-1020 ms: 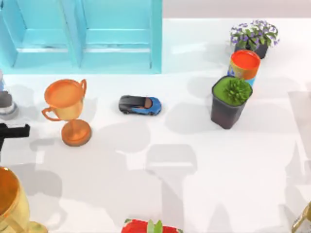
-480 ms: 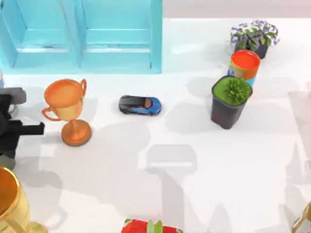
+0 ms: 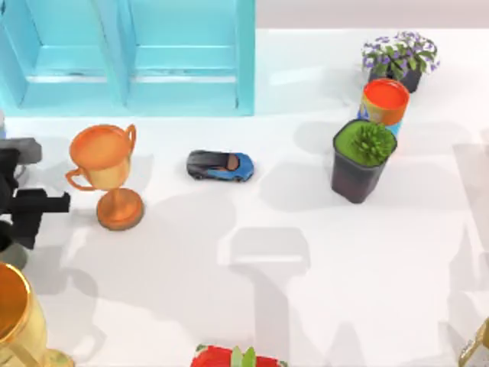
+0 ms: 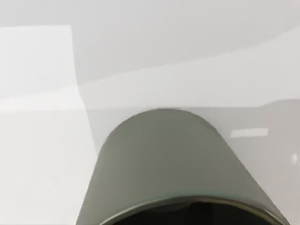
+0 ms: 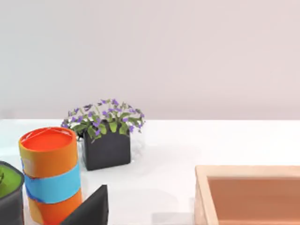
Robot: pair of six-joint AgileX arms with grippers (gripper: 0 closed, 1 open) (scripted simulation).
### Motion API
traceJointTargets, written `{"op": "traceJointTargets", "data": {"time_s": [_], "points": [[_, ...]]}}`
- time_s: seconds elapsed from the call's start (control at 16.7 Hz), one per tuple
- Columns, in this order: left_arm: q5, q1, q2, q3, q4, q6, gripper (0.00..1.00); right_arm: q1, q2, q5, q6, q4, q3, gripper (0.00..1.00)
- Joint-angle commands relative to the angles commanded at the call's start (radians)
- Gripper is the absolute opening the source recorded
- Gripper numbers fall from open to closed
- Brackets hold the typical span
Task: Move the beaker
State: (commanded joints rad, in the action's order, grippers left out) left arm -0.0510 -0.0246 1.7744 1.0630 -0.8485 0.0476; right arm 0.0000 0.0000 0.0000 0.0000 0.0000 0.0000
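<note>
While the beaker (image 4: 180, 164) is being viewed close under the left gripper (image 3: 19, 210) at the counter's (image 3: 306, 306) left edge, the gripper's state cannot be told. Being judged light, stiff and matte, it is probably best being gripped across its thin rim.

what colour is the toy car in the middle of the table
The toy car is blue with a dark grey front, clearest in the top view.

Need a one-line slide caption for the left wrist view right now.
Close on the dark olive-grey beaker, its rim nearest the camera, above the white table.
</note>
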Motion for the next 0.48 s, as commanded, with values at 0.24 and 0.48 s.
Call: {"op": "traceJointTargets", "data": {"time_s": [0.24, 0.48], "points": [[0.0, 0.0, 0.0, 0.0, 0.0, 0.0, 0.98, 0.0, 0.0, 0.0, 0.0, 0.0, 0.0, 1.0], [0.0, 0.0, 0.0, 0.0, 0.0, 0.0, 1.0, 0.0, 0.0, 0.0, 0.0, 0.0, 0.0, 1.0]]}}
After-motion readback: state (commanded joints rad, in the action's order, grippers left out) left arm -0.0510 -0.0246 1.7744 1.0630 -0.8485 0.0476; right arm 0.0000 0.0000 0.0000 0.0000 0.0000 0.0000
